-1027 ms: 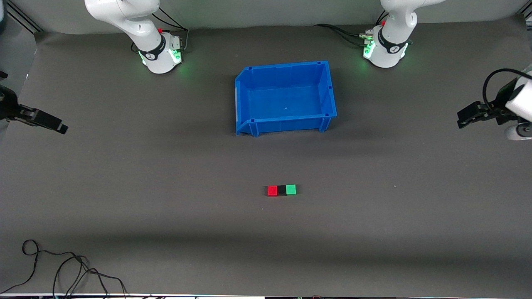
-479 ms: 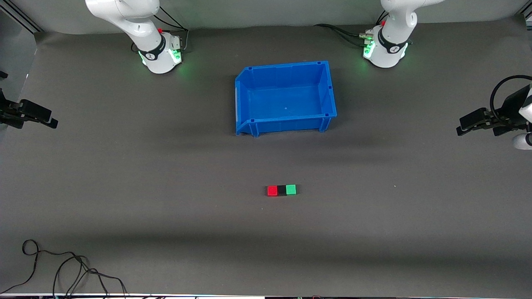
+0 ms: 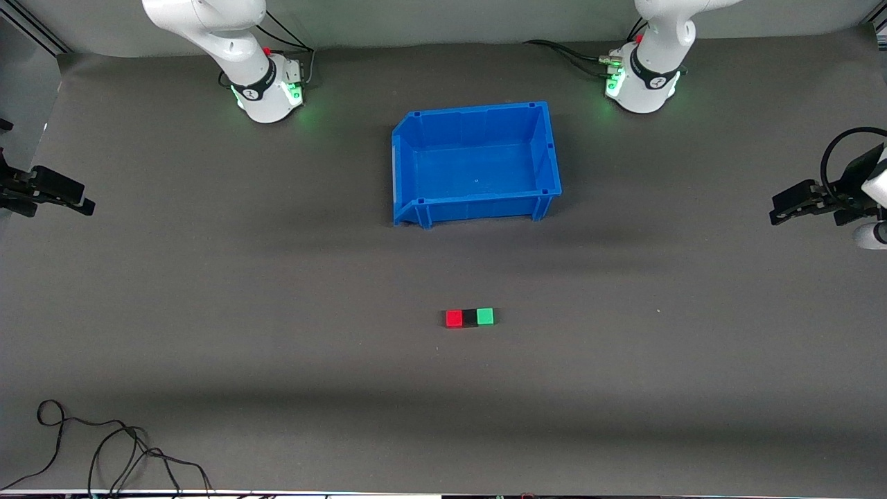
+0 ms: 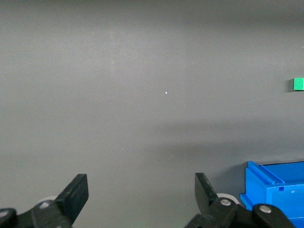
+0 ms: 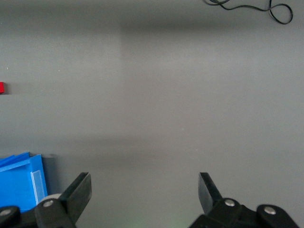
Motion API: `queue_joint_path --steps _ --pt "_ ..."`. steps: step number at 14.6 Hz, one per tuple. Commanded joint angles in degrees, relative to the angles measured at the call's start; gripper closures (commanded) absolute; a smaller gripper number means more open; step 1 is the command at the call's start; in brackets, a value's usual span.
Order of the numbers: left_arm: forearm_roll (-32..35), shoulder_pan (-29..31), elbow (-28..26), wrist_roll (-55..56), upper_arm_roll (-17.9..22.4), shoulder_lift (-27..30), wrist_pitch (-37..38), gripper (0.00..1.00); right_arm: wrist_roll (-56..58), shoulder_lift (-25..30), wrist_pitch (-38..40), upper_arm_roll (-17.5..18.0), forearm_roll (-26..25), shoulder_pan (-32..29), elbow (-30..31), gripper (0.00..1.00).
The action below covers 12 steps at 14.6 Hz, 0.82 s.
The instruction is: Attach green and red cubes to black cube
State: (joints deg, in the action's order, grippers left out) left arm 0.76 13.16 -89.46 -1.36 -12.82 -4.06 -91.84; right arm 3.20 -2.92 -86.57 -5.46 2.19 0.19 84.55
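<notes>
matt dark grey table mat (image 3: pixel 277 291), glossy blue plastic bin (image 3: pixel 409 166), smooth plastic red cube (image 3: pixel 454 318), green cube (image 3: pixel 485 316), matt black cube (image 3: pixel 470 317)

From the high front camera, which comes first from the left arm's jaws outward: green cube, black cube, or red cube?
From the left gripper, at its end of the table:
1. green cube, row's end toward the left arm.
2. black cube, middle.
3. red cube, end toward the right arm.
</notes>
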Motion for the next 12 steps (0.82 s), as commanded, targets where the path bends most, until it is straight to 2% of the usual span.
queue_joint_path --steps 1,12 --pt "0.91 -0.24 -0.10 -0.04 -0.02 0.80 0.87 0.00 1.55 1.51 -0.36 0.27 -1.23 -0.11 1.32 0.00" --pt "1.00 -0.50 -0.01 0.05 -0.02 0.63 2.01 0.00 1.55 0.46 -0.53 0.36 -1.23 -0.02 1.32 0.00"
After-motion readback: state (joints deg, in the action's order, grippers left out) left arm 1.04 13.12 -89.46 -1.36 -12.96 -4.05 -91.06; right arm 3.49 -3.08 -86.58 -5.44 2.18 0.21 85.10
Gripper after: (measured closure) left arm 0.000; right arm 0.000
